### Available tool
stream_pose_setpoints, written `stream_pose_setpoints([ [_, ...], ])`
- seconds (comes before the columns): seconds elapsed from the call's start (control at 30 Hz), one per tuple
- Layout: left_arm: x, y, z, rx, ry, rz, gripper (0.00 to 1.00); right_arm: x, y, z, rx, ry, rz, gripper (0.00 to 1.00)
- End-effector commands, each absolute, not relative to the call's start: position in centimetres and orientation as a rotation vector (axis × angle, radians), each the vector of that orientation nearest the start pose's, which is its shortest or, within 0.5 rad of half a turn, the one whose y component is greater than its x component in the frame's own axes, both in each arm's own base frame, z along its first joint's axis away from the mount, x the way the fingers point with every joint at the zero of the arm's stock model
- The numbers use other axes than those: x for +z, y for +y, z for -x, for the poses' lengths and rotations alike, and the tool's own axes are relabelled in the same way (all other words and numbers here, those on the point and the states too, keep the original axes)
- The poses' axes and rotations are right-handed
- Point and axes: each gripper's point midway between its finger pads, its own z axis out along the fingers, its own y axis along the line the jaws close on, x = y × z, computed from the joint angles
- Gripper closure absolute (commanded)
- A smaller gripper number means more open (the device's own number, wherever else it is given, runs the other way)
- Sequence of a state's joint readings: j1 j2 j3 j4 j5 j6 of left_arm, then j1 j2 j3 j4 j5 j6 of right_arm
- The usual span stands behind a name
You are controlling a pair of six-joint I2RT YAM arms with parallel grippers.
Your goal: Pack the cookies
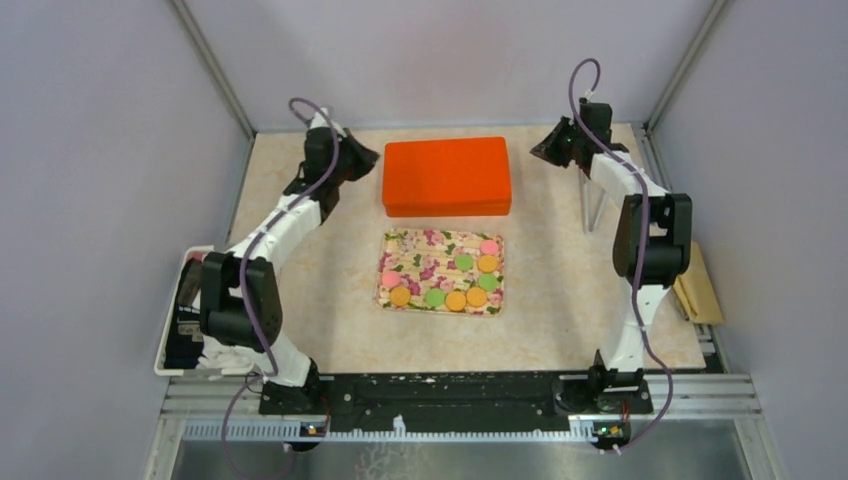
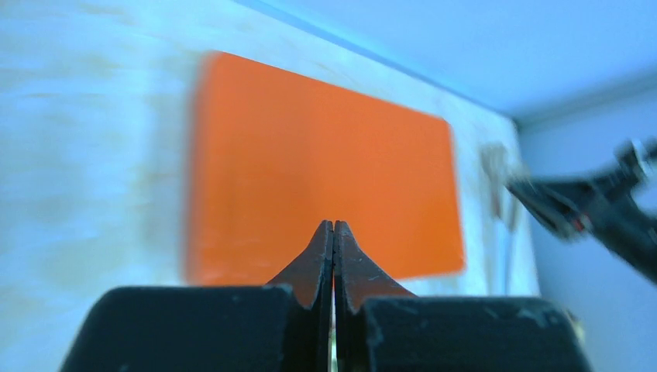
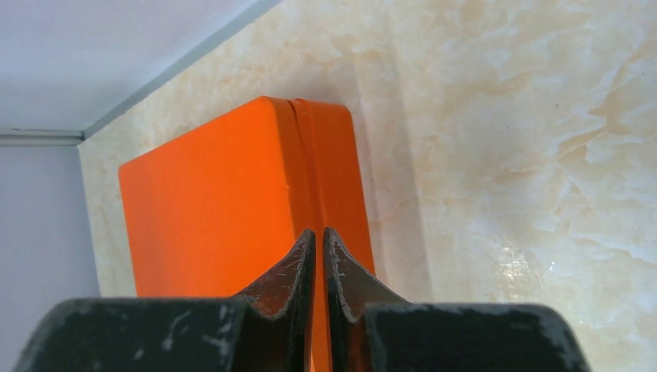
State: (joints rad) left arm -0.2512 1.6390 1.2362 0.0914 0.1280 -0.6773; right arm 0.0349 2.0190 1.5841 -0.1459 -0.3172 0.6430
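Observation:
Several cookies (image 1: 464, 262), flat round discs in pink, green and orange, lie on a floral tray (image 1: 420, 246) at the table's middle. A closed orange box (image 1: 447, 176) sits just behind the tray. My left gripper (image 1: 365, 158) hangs by the box's left end, shut and empty. In the left wrist view its tips (image 2: 333, 225) point over the blurred box (image 2: 325, 170). My right gripper (image 1: 545, 150) hangs by the box's right end, shut and empty. In the right wrist view its tips (image 3: 319, 231) point at the box (image 3: 225, 201).
A white bin (image 1: 172, 330) with dark items sits off the table's left edge. A wooden piece (image 1: 700, 285) lies past the right edge. Grey walls and metal frame posts close in the back and sides. The right gripper (image 2: 573, 209) shows in the left wrist view.

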Motion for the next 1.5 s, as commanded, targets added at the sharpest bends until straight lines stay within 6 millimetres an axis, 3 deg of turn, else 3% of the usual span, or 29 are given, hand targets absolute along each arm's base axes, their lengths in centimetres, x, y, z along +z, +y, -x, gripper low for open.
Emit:
stream_pose_setpoints([
  [0.0,15.7,-8.1,-47.8,-0.448,2.030,0.702,1.00,12.0,9.0,-55.5,0.651,2.263,-0.476,0.94],
  [0.07,14.2,-6.3,-48.1,-0.355,2.047,0.740,1.00,11.2,9.2,-55.5,0.643,2.287,-0.476,0.95],
  [0.13,13.3,-6.3,-49.1,-0.343,2.070,0.724,1.00,10.7,9.1,-55.5,0.634,2.299,-0.486,0.95],
  [0.37,9.8,-10.3,-53.0,-0.492,2.185,0.614,1.00,8.9,9.9,-55.4,0.627,2.373,-0.466,0.95],
  [0.53,8.5,-13.1,-54.8,-0.585,2.208,0.549,1.00,8.4,10.6,-55.1,0.651,2.389,-0.448,0.95],
  [0.77,8.6,-16.1,-54.5,-0.650,2.228,0.488,1.00,7.3,12.2,-55.1,0.707,2.449,-0.395,0.95],
  [0.97,9.5,-17.4,-53.9,-0.688,2.221,0.456,1.00,7.6,15.5,-54.5,0.789,2.468,-0.299,0.95],
  [1.07,9.9,-17.3,-53.8,-0.680,2.218,0.446,1.00,8.0,16.1,-54.3,0.790,2.466,-0.283,0.95],
  [1.27,10.1,-17.0,-53.4,-0.663,2.219,0.433,1.00,9.6,14.1,-54.9,0.642,2.437,-0.327,0.95],
  [1.4,10.0,-17.1,-53.2,-0.670,2.226,0.428,1.00,10.7,10.8,-54.9,0.413,2.429,-0.411,0.97],
  [1.43,10.0,-17.2,-53.1,-0.673,2.228,0.425,1.00,11.7,10.0,-54.8,0.367,2.405,-0.432,0.99],
  [1.47,9.9,-17.1,-53.0,-0.670,2.230,0.424,1.00,13.6,8.0,-54.5,0.242,2.349,-0.476,1.00],
])
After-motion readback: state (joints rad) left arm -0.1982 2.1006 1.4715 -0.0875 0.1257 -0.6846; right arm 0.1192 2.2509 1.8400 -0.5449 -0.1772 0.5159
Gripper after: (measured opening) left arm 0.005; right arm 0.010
